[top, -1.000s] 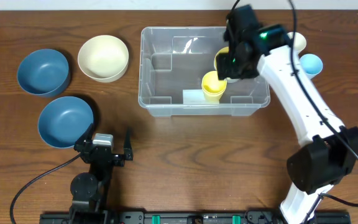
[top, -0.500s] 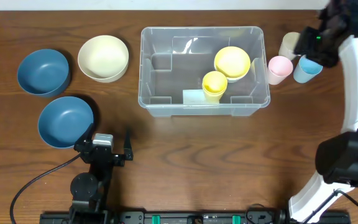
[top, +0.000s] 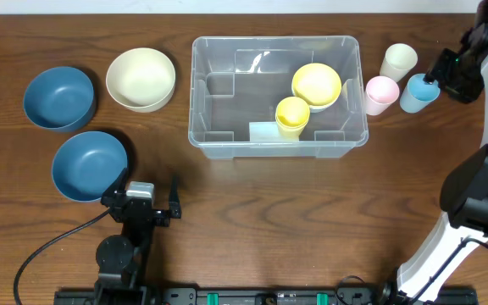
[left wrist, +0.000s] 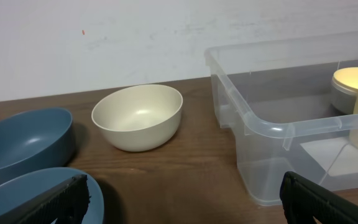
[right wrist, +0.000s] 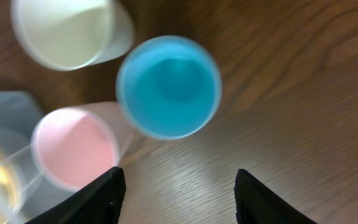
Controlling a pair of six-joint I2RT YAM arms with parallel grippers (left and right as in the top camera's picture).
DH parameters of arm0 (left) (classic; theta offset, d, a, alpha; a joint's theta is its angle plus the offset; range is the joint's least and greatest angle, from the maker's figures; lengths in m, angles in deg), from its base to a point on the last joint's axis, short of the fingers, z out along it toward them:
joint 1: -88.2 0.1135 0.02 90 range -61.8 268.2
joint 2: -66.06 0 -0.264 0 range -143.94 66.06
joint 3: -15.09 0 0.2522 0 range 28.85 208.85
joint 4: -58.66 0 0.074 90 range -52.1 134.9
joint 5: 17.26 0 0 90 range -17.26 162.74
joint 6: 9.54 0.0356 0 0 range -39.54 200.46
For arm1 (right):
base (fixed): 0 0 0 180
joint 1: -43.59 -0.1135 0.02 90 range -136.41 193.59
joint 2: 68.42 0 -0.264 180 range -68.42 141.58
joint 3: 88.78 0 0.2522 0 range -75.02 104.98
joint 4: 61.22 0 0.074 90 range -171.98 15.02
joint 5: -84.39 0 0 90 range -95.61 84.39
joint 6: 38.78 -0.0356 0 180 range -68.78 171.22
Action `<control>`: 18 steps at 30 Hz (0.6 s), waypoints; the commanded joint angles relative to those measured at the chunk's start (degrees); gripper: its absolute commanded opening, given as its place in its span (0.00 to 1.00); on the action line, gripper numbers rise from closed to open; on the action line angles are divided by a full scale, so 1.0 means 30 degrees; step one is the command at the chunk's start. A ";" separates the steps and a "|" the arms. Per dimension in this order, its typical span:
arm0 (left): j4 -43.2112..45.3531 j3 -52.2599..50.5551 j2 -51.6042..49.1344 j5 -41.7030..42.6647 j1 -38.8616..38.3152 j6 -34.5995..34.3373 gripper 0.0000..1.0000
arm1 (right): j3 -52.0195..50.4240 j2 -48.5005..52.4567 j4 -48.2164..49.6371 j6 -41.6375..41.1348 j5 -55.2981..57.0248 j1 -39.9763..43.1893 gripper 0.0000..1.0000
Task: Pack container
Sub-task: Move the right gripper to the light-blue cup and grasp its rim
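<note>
- Container [top: 195,93]: clear bin at the far middle of the table, open side up. A yellow bowl [top: 316,83] and a yellow cup [top: 292,114] sit in its right half. The left half is bare, likely room for the bigger bowls.
- Right of the bin stand a pink cup [top: 381,93] just beside its wall, a cream cup [top: 398,61] and a blue cup [top: 419,91]. All are upright, mouths up and crowded close.
- Right gripper [right wrist: 176,186]: above this cluster, fingers partway apart with only bare wood between them. The blue cup's mouth lies just ahead of the tips. Judgement: lining up on it as the outermost cup.
- Left gripper [left wrist: 185,199]: raised at the near left, fingers spread wide and empty, facing the cream bowl [left wrist: 138,116] and the blue bowls [top: 58,97].
- Risk: tight spacing, so a finger could nudge the pink cup.
</note>
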 commanded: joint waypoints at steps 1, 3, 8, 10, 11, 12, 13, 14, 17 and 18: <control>-0.0685 -0.0335 0.0095 -0.0226 0.0080 0.0182 0.98 | -0.0153 0.0867 0.0211 -0.0007 0.0612 0.0423 0.58; -0.0685 -0.0335 0.0095 -0.0233 0.0087 0.0182 0.98 | -0.0153 0.1341 0.0328 0.0109 0.0612 0.0510 0.57; -0.0685 -0.0335 0.0095 -0.0233 0.0080 0.0182 0.98 | -0.0153 0.2572 0.0503 0.0168 0.0605 0.0459 0.55; -0.0685 -0.0335 0.0095 -0.0233 0.0080 0.0182 0.98 | -0.0153 0.2943 0.0561 0.0168 0.0605 0.0444 0.54; -0.0685 -0.0335 0.0095 -0.0233 0.0080 0.0182 0.98 | -0.0153 0.3067 0.0554 0.0168 0.0605 0.0452 0.54; -0.0685 -0.0335 0.0095 -0.0233 0.0080 0.0182 0.98 | -0.0153 0.3242 0.0554 0.0175 0.0612 0.0452 0.53; -0.0685 -0.0335 0.0095 -0.0226 0.0080 0.0182 0.98 | -0.0160 0.3300 0.0546 0.0211 0.0627 0.0459 0.52; -0.0685 -0.0335 0.0095 -0.0226 0.0080 0.0182 0.98 | -0.0160 0.3402 0.0561 0.0248 0.0692 0.0452 0.50; -0.0685 -0.0335 0.0095 -0.0226 0.0080 0.0182 0.98 | -0.0160 0.3402 0.0576 0.0248 0.0925 0.0466 0.41; -0.0685 -0.0335 0.0095 -0.0226 0.0080 0.0182 0.98 | -0.0160 0.3402 0.0583 0.0248 0.0991 0.0466 0.37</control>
